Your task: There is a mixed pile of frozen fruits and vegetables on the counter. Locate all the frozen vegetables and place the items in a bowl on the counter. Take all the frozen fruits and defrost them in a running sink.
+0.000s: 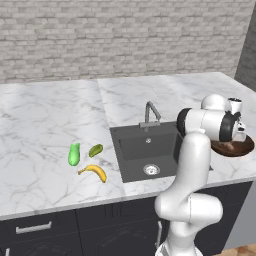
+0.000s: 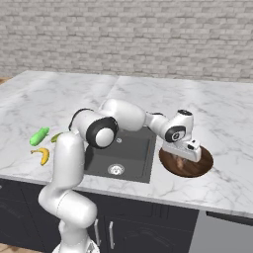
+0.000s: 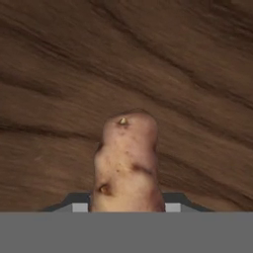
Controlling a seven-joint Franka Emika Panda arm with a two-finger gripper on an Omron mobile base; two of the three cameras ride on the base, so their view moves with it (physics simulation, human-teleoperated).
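The light is bright and even everywhere, with no glare. Small soft shadows sit under the curved yellow banana [image 1: 94,172] and the round dark-brown wooden bowl [image 2: 203,165]. Up close, the reddish-brown lumpy potato [image 3: 127,165] looks a bit soft and fuzzy.

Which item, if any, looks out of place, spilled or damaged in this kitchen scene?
Nothing stands out. The potato is at the hand over the wooden bowl; the green vegetable, olive fruit and banana lie intact on the counter.
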